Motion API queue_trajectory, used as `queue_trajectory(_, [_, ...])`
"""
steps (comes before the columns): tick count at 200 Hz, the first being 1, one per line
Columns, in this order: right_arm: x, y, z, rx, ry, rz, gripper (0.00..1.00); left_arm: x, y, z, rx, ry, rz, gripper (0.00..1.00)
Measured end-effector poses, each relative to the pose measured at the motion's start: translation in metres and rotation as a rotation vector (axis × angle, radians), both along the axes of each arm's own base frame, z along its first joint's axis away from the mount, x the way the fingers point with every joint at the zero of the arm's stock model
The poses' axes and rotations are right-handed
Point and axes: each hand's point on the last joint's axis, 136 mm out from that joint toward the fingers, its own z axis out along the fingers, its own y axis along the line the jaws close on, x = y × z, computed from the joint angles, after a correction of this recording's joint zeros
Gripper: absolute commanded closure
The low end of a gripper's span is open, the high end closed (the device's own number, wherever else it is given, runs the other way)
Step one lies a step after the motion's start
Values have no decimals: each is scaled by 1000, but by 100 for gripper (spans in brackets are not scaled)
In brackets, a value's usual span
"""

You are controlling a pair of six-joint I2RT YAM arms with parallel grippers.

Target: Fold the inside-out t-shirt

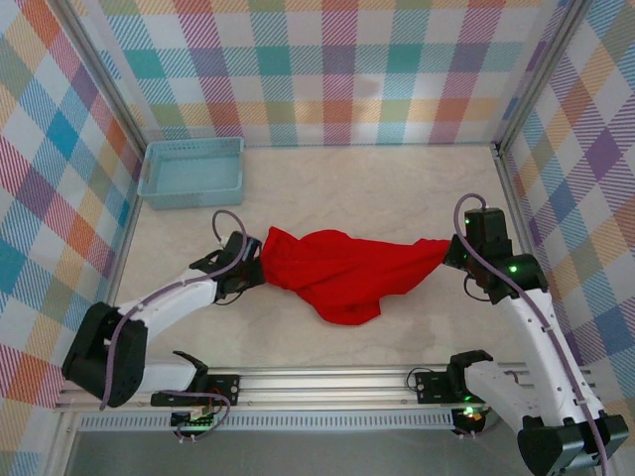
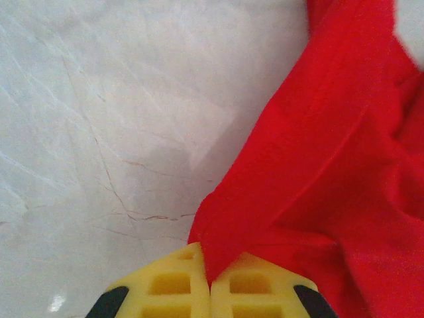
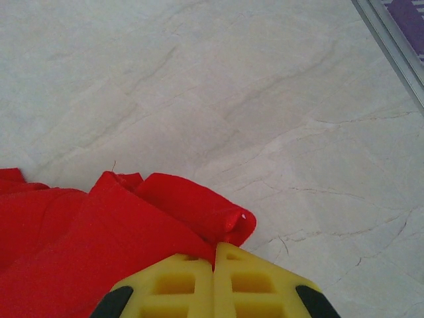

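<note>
1. Top external view: the red inside-out t-shirt (image 1: 342, 273) is bunched and stretched sideways across the middle of the marble-look table (image 1: 377, 188), and its bulk sags toward 6 o'clock.
   - The left gripper (image 1: 260, 266) sits at the shirt's 9 o'clock end, with its fingers clamped on the cloth.
   - The right gripper (image 1: 451, 253) sits at the 3 o'clock end, closed on a narrow, twisted tip of the fabric.
   - The blue basket (image 1: 192, 146) stands at 10 o'clock from the shirt, well apart from it, in the far left corner.

2. Left wrist view: the left gripper (image 2: 211, 275) is at 6 o'clock in the frame, and its yellow fingers (image 2: 165, 285) are pressed together.
   - A corner of the inside-out t-shirt (image 2: 318, 179) is pinched in the seam between them.
   - From there the cloth climbs toward 1 o'clock in broad folds.
   - Bare table (image 2: 99, 132) lies from 9 to 11 o'clock.

3. Right wrist view: the right gripper (image 3: 214, 265) is at 6 o'clock, and its yellow fingers (image 3: 265, 285) meet with no gap.
   - The inside-out t-shirt (image 3: 99, 232) spreads toward 9 o'clock from the fingertips.
   - A rolled edge of the shirt curls just above the fingertips at 12 o'clock, touching them, and the cloth runs down into the line where the fingers meet.
   - Open table (image 3: 232, 86) lies from 12 to 3 o'clock.
   - An aluminium rail (image 3: 391, 36) crosses the corner at 1 o'clock.
</note>
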Motion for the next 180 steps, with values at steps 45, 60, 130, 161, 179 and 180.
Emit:
queue_trajectory(45, [5,-10,18,-3,-32,-34,100,9,-3,81,-106,-166,-12,100])
queue_trajectory(60, [12,-15,39,0,-74,-59,100,19,-1,120,-151,-256,-8,100])
queue_trajectory(130, [13,-23,144,55,-343,-87,100,23,21,240,-315,-546,16,100])
queue_trajectory(161, [8,-17,141,75,-338,-51,100,28,25,234,-312,-523,29,100])
queue_trajectory(179, [14,-16,147,62,-323,-41,100,43,37,223,-302,-434,76,100])
queue_trajectory(180, [14,-16,147,62,-323,-41,100,45,38,223,-302,-427,80,100])
